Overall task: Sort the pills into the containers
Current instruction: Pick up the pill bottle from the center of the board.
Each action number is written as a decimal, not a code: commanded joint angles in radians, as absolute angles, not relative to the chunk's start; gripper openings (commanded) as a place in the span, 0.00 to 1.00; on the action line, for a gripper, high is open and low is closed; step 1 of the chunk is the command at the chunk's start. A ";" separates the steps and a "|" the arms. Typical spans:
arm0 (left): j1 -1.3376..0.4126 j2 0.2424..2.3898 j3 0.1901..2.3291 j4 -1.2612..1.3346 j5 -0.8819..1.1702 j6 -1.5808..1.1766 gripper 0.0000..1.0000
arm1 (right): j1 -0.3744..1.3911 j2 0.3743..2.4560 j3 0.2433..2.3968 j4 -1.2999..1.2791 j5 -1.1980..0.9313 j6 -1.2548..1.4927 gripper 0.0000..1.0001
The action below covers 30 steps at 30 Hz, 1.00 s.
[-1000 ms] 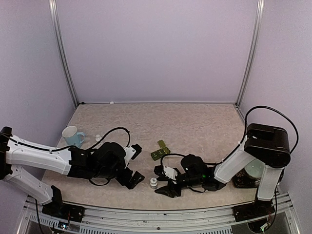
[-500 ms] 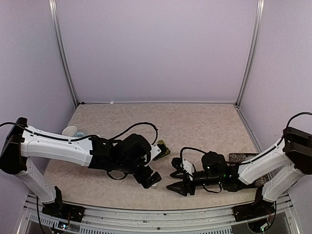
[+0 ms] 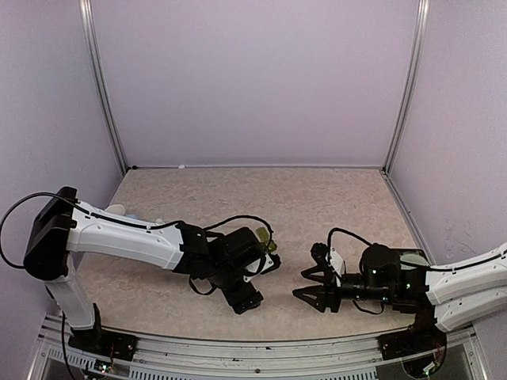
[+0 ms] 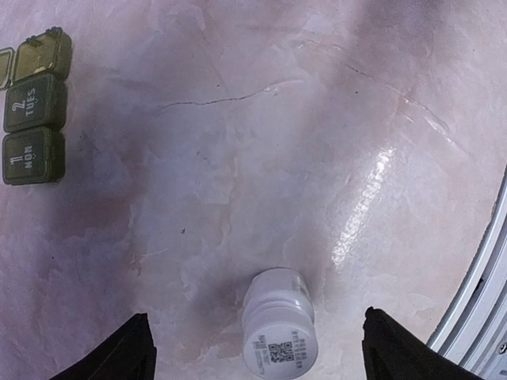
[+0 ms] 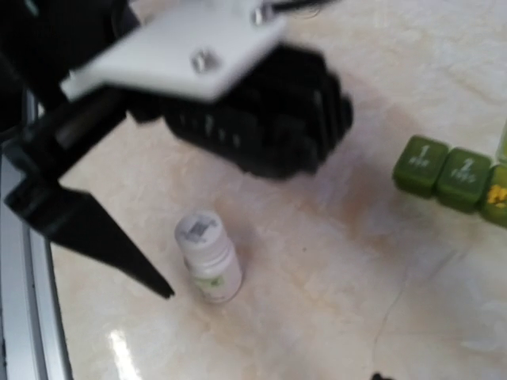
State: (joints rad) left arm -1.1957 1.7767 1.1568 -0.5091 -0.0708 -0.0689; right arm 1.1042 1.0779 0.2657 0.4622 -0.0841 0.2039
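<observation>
**Bottle stood between wide left fingers, pill-box off to one side**

The left gripper [image 4: 257,313] hung low over the bench [image 3: 317,198] with its fingers spread wide. Only the two dark tips showed at the bottom of the wrist view. A small white bottle [image 4: 277,324] stood cap-up between them, with bare bench on either side of it, so nothing was gripped. Its cap nearly touched the lower edge of that view. From above the bottle was hidden under the left wrist.

The pill-box [image 4: 32,111] lay flat on the bench, well apart from the bottle. Two lids, marked 1 and 2, were shut. The third compartment's lid seemed raised, but it was cut by the frame edge. From above only a green sliver showed past the left wrist. In the right wrist view the box was blurred and cropped at the right edge, and a yellowish patch there could not be made out.

The right gripper [image 3: 301,285] hung well above the bench, pointing at the left one. Its fingers were partly apart and held nothing. Its own camera showed only the tip of one finger.

A mug [image 3: 116,210] showed only as a pale rim behind the left arm.
</observation>
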 commanded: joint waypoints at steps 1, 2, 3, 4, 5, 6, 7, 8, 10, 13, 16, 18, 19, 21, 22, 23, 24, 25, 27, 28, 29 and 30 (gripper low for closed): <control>-1.183 1.815 1.197 -0.542 -0.020 -0.040 0.86 | 1.113 1.017 0.263 0.380 -0.036 0.194 0.61; -1.182 1.824 1.203 -0.547 -0.011 -0.037 0.84 | 1.112 1.009 0.266 0.371 -0.032 0.190 0.61; -1.181 1.833 1.206 -0.554 -0.005 -0.034 0.81 | 1.112 1.003 0.268 0.364 -0.029 0.188 0.61; -1.179 1.843 1.210 -0.557 -0.003 -0.032 0.80 | 1.112 0.999 0.269 0.361 -0.030 0.186 0.61; -1.179 1.849 1.214 -0.561 0.000 -0.032 0.78 | 1.112 0.994 0.273 0.359 -0.030 0.182 0.61; -1.180 1.855 1.218 -0.567 0.002 -0.029 0.76 | 1.112 0.993 0.276 0.358 -0.032 0.180 0.61; -1.178 1.858 1.222 -0.570 0.004 -0.028 0.73 | 1.112 0.994 0.278 0.356 -0.032 0.178 0.61; -1.178 1.861 1.226 -0.573 0.006 -0.027 0.71 | 1.112 0.995 0.281 0.355 -0.031 0.176 0.61; -1.177 1.867 1.233 -0.577 0.004 -0.025 0.67 | 1.112 1.000 0.286 0.354 -0.031 0.172 0.61; -1.175 1.878 1.242 -0.584 0.001 -0.021 0.61 | 1.112 1.006 0.293 0.355 -0.035 0.169 0.61; -1.172 1.886 1.244 -0.586 0.002 -0.019 0.58 | 1.113 1.005 0.297 0.354 -0.036 0.166 0.61; -1.168 1.890 1.243 -0.584 0.007 -0.017 0.56 | 1.113 1.003 0.300 0.354 -0.038 0.163 0.61; -1.165 1.891 1.242 -0.582 0.010 -0.017 0.56 | 1.112 1.002 0.302 0.353 -0.038 0.162 0.61; -1.163 1.894 1.243 -0.581 0.014 -0.017 0.54 | 1.112 1.002 0.306 0.349 -0.037 0.158 0.61; -1.162 1.895 1.241 -0.581 0.017 -0.017 0.52 | 1.112 1.002 0.308 0.349 -0.037 0.156 0.61; -1.162 1.897 1.241 -0.582 0.018 -0.016 0.50 | 1.113 1.002 0.309 0.348 -0.036 0.155 0.61; -1.161 1.896 1.241 -0.583 0.017 -0.016 0.49 | 1.112 1.002 0.310 0.348 -0.036 0.155 0.61; -1.161 1.896 1.240 -0.582 0.018 -0.016 0.46 | 1.112 1.003 0.310 0.348 -0.035 0.155 0.61; -1.160 1.896 1.240 -0.581 0.019 -0.015 0.42 | 1.112 1.008 0.310 0.353 -0.038 0.156 0.61; -1.159 1.897 1.242 -0.581 0.019 -0.015 0.41 | 1.112 1.012 0.309 0.356 -0.039 0.157 0.61; -1.159 1.896 1.242 -0.581 0.019 -0.015 0.40 | 1.112 1.017 0.308 0.362 -0.043 0.160 0.61; -1.159 1.897 1.244 -0.581 0.019 -0.014 0.39 | 1.112 1.023 0.308 0.368 -0.049 0.162 0.61</control>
